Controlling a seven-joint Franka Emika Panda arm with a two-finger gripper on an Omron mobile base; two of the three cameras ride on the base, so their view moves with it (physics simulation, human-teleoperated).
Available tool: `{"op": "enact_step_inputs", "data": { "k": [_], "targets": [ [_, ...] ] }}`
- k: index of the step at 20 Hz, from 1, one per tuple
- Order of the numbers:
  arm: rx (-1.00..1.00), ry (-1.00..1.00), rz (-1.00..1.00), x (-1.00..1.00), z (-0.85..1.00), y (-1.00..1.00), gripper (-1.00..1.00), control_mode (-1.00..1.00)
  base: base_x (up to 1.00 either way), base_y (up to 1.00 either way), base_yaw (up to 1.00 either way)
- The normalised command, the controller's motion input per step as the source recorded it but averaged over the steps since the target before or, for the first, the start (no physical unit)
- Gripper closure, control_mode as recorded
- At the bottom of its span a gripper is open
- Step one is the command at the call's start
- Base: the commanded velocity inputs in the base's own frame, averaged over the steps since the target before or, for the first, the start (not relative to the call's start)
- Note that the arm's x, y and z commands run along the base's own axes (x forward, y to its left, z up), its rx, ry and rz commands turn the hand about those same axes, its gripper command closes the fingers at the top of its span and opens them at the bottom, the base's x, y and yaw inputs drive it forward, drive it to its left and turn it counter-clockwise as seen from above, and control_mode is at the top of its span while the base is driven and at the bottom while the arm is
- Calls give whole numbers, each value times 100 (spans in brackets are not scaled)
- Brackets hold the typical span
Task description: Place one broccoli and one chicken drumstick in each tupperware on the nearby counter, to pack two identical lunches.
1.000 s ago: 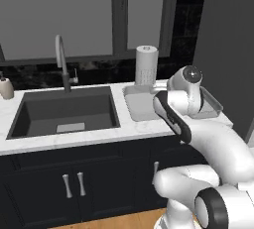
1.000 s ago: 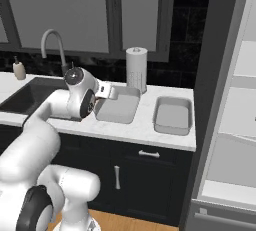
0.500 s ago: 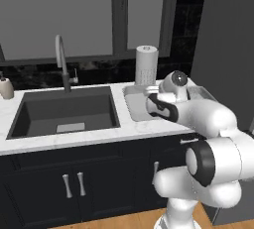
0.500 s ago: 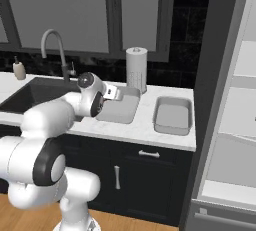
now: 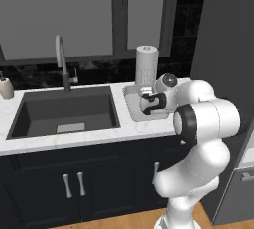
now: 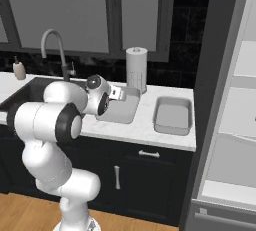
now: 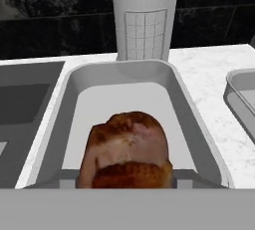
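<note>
1. In the hand view a reddish-brown drumstick point(image 7: 127, 149) sits low at centre, right at the bottom edge where the finger tips rise. The tips themselves show on either side of it.
2. The claw is wide apart and appears clamped on the drumstick, which hangs over the near end of a grey tupperware point(image 7: 74, 82). Whether the meat touches the tray floor cannot be told.
3. The same view shows a paper towel roll point(image 7: 144, 17) upright at top centre, just behind the tray's far rim, and the corner of a second tupperware point(image 7: 241, 99) at the right edge, apart from the first on the white counter point(image 7: 199, 64).
4. A dark sink point(image 7: 20, 104) lies at the left edge.
5. In the left base view the gripper point(image 5: 148, 103) sits at centre, above the tray point(image 5: 130, 94) beside the sink basin point(image 5: 64, 111). The drumstick cannot be made out here; the white arm covers the second tray.
6. This view alone shows the sink's whole basin, with the faucet point(image 5: 62, 62) behind it and a soap bottle point(image 5: 6, 86) at the far left.
7. The right base view has the gripper point(image 6: 116, 94) left of centre over the near tray point(image 6: 127, 110), and shows the second tray point(image 6: 172, 115) whole and bare, to its right.
8. The roll point(image 6: 136, 69) stands behind the near tray.
</note>
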Motion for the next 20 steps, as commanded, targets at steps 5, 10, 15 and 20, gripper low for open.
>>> {"op": "enact_step_inputs", "data": {
  "k": [5,10,15,20],
  "targets": [
    [0,0,3,27,-18,0,-100,-100,0,0,0],
    [1,0,2,5,2,0,-100,-100,0,0,0],
    [0,0,0,-24,62,0,-100,-100,0,0,0],
    [0,0,3,-66,96,0,-100,-100,0,0,0]
  ]
}}
